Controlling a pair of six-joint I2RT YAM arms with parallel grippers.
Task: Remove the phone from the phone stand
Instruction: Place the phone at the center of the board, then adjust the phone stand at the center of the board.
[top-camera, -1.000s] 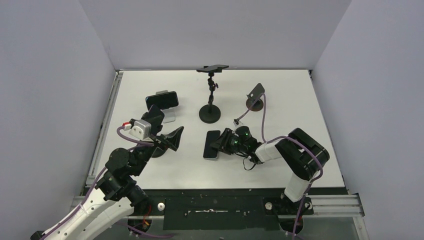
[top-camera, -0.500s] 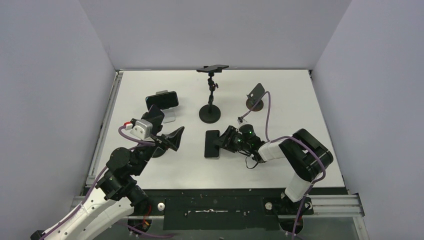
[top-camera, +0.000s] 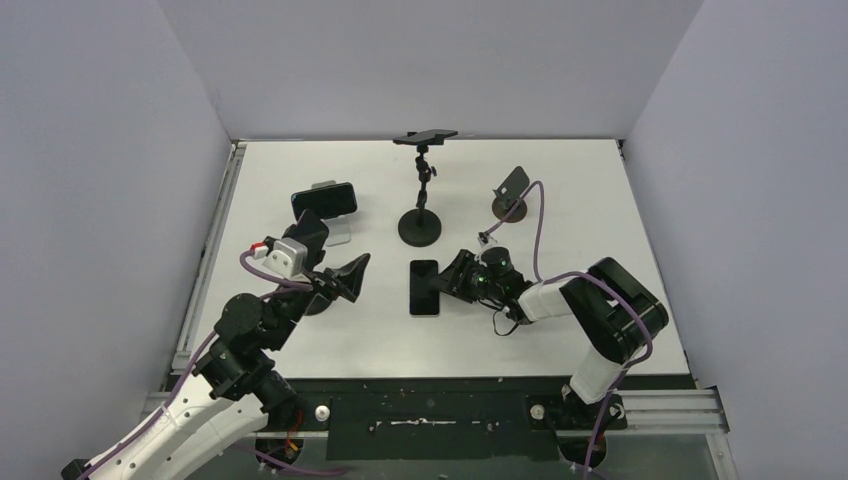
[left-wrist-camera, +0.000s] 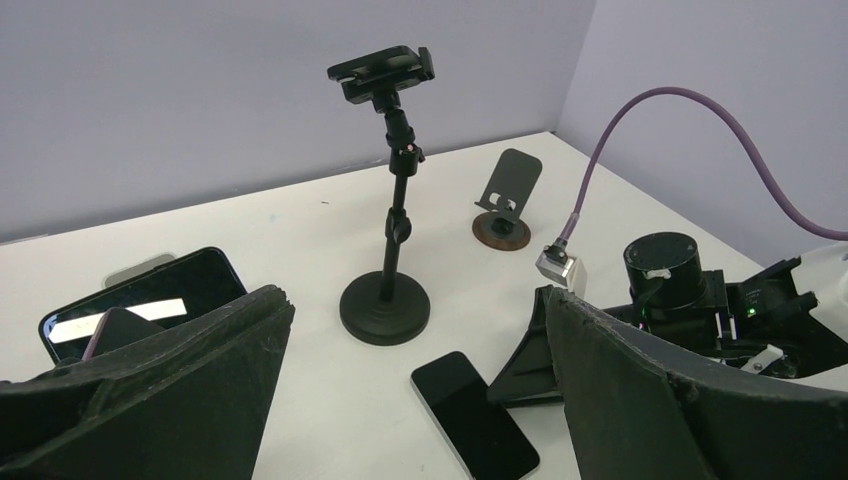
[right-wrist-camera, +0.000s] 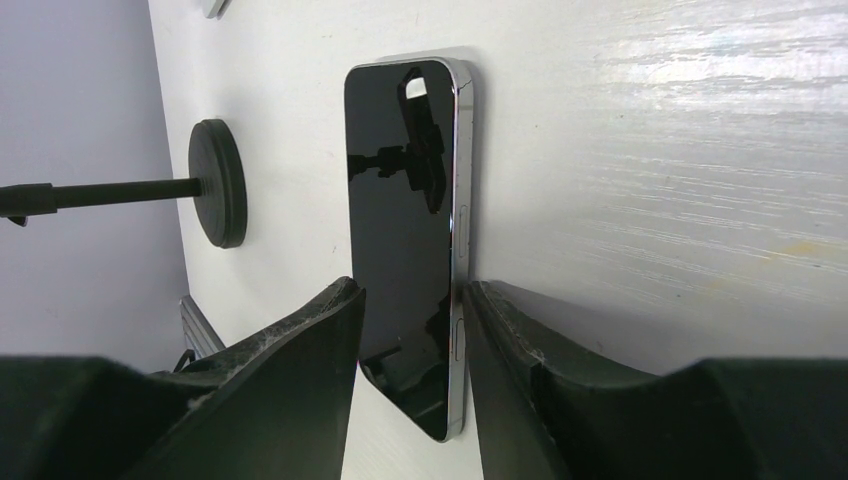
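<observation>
- Straightening since a second ago, the phone (top-camera: 424, 288) is now lying square to the table's (top-camera: 560, 340) side edges, and the right hand (top-camera: 452, 280) is sitting slightly further toward the right edge.
- The left hand (top-camera: 352, 272) is hovering near the left edge, spread wide and gripping nothing.
- The right hand is reaching in low from the right, its fingers (right-wrist-camera: 300, 350) straddling the phone's right edge; I cannot tell whether they are pinching it.
- The tall clamp stand (top-camera: 421, 215) is standing at mid-table, toward the far edge.
- A second phone (top-camera: 324, 198) is leaning on a silver stand (top-camera: 343, 236) toward the far-left corner.
- The folding stand (top-camera: 513, 188) is sitting bare toward the far-right corner.
- The phone is lying flat, screen up, just nearer than the tall stand's base and on no stand.
</observation>
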